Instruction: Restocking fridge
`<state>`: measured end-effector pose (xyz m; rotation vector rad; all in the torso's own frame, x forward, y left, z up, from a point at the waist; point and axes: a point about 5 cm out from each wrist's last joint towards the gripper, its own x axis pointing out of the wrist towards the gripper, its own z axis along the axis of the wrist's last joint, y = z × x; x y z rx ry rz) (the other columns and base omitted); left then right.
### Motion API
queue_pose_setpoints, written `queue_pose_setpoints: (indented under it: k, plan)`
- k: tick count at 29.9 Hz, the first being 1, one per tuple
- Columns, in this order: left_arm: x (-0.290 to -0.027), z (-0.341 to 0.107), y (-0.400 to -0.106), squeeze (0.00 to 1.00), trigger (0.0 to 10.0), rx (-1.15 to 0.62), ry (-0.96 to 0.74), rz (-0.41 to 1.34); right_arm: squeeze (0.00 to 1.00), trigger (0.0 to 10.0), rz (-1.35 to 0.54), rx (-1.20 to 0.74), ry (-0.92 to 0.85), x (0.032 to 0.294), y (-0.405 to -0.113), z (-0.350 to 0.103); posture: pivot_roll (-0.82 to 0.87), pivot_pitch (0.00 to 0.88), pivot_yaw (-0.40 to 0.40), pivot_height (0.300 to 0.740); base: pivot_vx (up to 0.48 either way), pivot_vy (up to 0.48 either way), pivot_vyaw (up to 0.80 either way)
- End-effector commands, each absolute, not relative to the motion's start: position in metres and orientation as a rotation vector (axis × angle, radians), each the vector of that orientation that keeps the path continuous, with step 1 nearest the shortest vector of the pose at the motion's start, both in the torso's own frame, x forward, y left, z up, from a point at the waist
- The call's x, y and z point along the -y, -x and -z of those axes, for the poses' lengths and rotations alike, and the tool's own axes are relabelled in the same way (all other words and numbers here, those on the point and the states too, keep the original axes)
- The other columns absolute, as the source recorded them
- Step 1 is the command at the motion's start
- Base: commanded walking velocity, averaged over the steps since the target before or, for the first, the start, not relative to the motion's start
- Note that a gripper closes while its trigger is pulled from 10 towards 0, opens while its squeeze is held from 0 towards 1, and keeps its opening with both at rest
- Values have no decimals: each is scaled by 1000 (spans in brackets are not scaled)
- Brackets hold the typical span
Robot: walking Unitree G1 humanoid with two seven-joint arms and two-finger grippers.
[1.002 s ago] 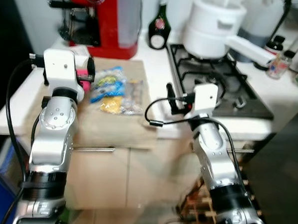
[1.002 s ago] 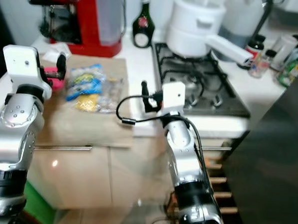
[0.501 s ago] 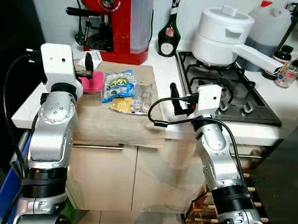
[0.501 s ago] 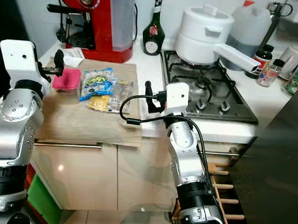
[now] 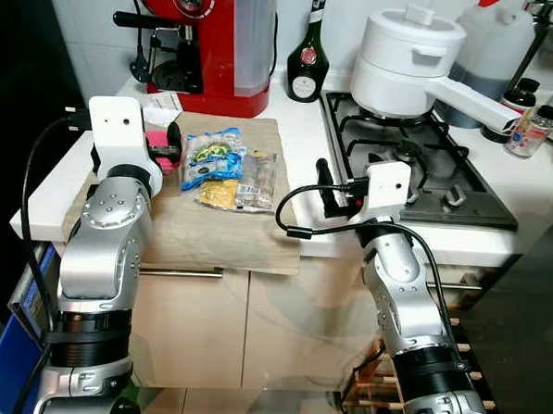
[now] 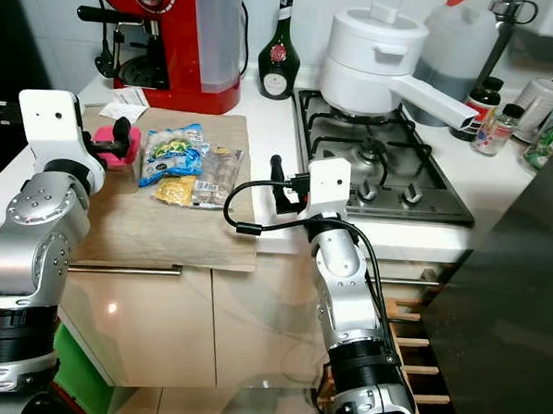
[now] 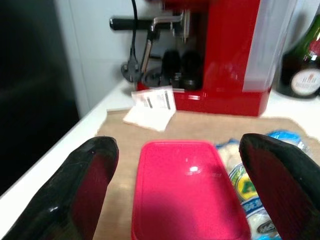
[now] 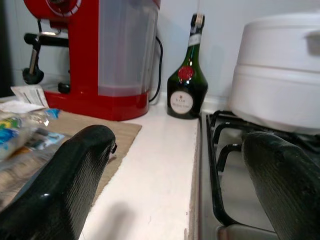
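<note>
**Groceries on the counter, nothing picked up yet**

Left eye view: the landmark is the beige cloth mat [image 5: 197, 223] spread on the white countertop [image 5: 299, 125]. On the mat lie a flat pink lidded plastic box [image 5: 158, 149] at its far left part, a blue-and-yellow clear snack bag [image 5: 211, 155] just beside it, and a yellow packet [image 5: 220, 195] and a clear wrapped packet [image 5: 258, 174] on the side nearer the stove. The left gripper [image 5: 173, 142] hovers over the mat's left edge, close to the pink box. The right gripper [image 5: 326, 185] sits just off the mat's right edge, over bare counter.

Right eye view: behind the mat stand a red espresso machine [image 6: 170, 34] and a dark green glass bottle [image 6: 279, 48]; right of the mat is a black gas hob [image 6: 376, 170] bearing a white lidded pot [image 6: 372, 56].

Left wrist view: the two black fingers [image 7: 87, 175] are spread wide with the pink box between and beyond them; they grip nothing. A folded white paper slip [image 7: 150, 106] lies at the mat's far edge.

Right wrist view: the fingers [image 8: 75, 175] stand wide apart and empty, aimed along the counter beside the mat toward the bottle.

Judged from this, restocking has barely begun: every item is on the mat, none is held, and each must be grasped and carried to the fridge. The pink box looks like the likeliest first pick.
</note>
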<state>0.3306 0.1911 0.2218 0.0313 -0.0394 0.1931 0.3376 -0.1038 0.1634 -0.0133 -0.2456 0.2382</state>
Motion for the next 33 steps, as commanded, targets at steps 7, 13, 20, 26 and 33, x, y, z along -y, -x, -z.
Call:
queue_pose_setpoints:
  k: [7,13,20,26,33]
  plan:
    - [-186,-210,-326,0,10000,-47,-29,-199,43,10000,-236,250,12,105,-338,-167,-28,0,-13,740,0,0,0]
    - [-181,-204,-324,0,10000,-72,-11,-171,43,10000,-238,249,12,105,-338,-167,-26,0,-15,740,0,0,0]
    - [-174,-210,-325,0,10000,-48,-55,-127,43,10000,-238,251,13,105,-339,-168,-29,0,-14,740,0,0,0]
    - [-175,-213,-326,0,10000,-29,-90,-127,47,10000,-237,254,16,105,-339,-169,-31,0,-13,740,0,0,0]
    - [-177,-223,-326,0,10000,40,-157,-131,47,10000,-240,255,17,105,-339,-168,-28,0,-15,740,0,0,0]
